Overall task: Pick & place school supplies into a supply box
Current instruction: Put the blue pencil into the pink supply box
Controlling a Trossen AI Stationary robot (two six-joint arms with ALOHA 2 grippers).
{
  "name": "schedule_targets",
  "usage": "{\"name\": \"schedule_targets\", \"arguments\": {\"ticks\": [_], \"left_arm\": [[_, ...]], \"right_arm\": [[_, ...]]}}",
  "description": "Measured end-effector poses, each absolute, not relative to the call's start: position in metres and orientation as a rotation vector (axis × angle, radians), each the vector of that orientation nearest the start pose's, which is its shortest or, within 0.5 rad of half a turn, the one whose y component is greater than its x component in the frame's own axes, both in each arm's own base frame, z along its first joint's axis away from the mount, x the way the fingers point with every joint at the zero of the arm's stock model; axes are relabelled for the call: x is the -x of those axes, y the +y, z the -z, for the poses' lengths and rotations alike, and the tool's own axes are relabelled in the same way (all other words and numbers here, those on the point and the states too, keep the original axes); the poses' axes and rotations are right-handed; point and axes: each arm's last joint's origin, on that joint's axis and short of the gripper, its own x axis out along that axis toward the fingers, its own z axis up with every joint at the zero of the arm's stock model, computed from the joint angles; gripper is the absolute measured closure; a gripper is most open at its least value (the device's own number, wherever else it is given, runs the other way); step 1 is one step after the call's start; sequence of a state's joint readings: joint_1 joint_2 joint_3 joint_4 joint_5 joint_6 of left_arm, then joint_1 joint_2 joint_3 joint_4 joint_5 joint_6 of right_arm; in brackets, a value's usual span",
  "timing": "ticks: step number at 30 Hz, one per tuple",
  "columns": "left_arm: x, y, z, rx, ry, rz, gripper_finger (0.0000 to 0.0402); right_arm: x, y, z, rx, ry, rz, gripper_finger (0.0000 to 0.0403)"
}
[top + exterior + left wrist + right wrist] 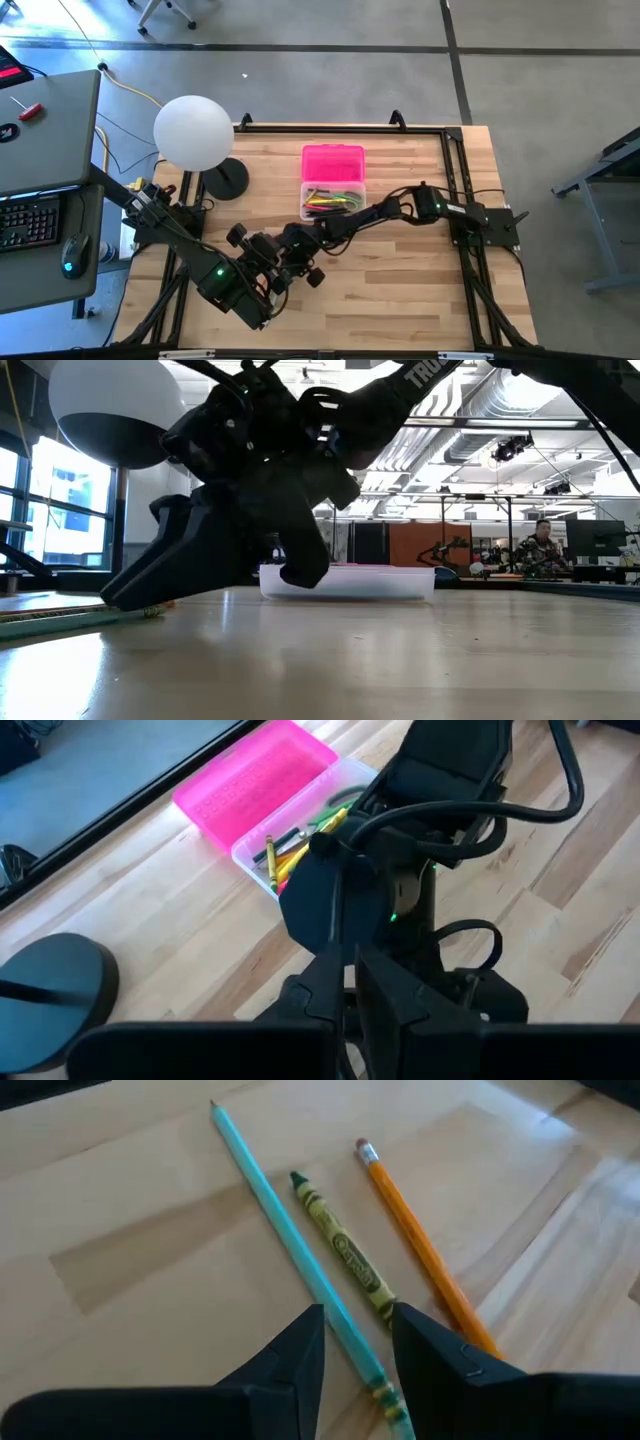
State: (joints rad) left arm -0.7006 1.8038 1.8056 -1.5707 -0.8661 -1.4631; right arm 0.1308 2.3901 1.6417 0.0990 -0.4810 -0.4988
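1. Pencils and a crayon lie flat on my wooden table (400, 290), right under my right gripper (358, 1342).
2. My right arm reaches in from the 3 o'clock side of the table toward the middle. It bends low, with the wrist close to the wood.
3. My right gripper's two dark fingers (300, 1350) are spread a little. They stand on either side of the teal pencil (290, 1240), but I cannot tell if they touch it yet.
4. The teal pencil is long and thin. In my right wrist view its one end sits between my fingers and its other end points away toward 11 o'clock.
5. The green crayon (345, 1250) lies just beside it, pointing almost the same way.
6. The orange pencil (415, 1245) lies on the other side of the crayon, with its eraser end far from me.
7. My left gripper (275, 262) hangs well above my right one, near the middle of the table. It is open just a little.
8. The supply box (333, 197) sits at about 1 to 2 o'clock from my grippers, full of bright sticks. Its pink lid (333, 162) lies flat behind it, touching it.
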Motion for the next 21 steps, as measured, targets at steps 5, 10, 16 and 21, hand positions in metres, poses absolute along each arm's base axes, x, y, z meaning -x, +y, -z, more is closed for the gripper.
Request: {"name": "schedule_targets", "arguments": {"ticks": [5, 10, 16, 21], "left_arm": [[-0.263, -0.193, -0.334, 0.210, 0.701, -0.794, 0.0339], [-0.263, -0.193, -0.334, 0.211, 0.701, -0.794, 0.0339], [-0.263, -0.193, -0.334, 0.211, 0.702, -0.794, 0.0339], [-0.263, -0.193, -0.334, 0.211, 0.702, -0.794, 0.0339]], "right_arm": [[-0.498, 0.078, -0.100, 0.345, 0.552, -0.748, 0.0304], [-0.493, 0.078, -0.097, 0.343, 0.620, -0.764, 0.0304], [-0.491, 0.080, -0.096, 0.290, 0.664, -0.762, 0.0304], [-0.489, 0.090, -0.093, 0.336, 0.617, -0.769, 0.0304]]}}
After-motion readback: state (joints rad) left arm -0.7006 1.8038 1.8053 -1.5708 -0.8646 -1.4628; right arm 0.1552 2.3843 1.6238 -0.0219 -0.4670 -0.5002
